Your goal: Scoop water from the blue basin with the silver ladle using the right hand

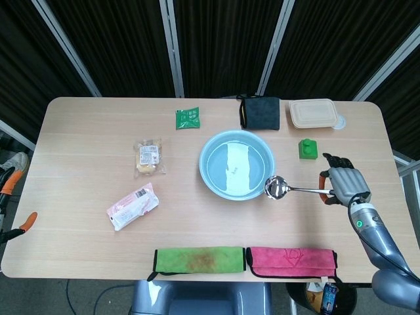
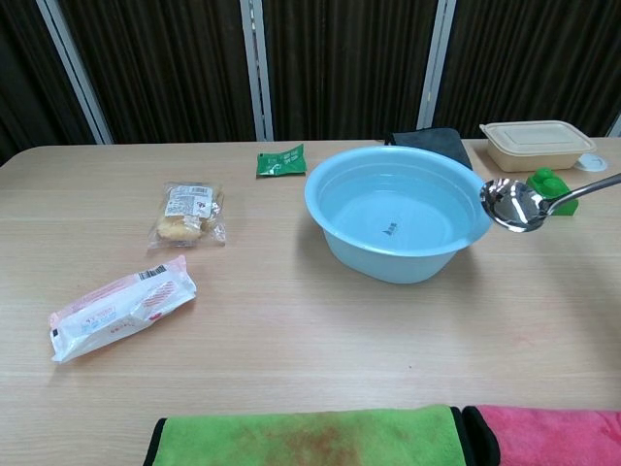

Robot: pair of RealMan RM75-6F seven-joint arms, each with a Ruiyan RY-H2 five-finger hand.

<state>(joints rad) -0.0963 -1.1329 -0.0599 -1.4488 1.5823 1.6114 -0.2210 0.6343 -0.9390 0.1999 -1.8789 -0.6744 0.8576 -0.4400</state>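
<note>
The blue basin holds water and stands right of the table's middle. My right hand grips the handle of the silver ladle at the table's right side. The ladle is held off the table, its shaft level and its bowl at the basin's right rim, above the rim's outer edge. The chest view shows the ladle only; the hand is out of that frame. My left hand appears only at the head view's left edge.
A green block and a beige lidded box lie behind the ladle. A black cloth and a green packet sit behind the basin. Two snack packs lie left. Green and pink towels line the front edge.
</note>
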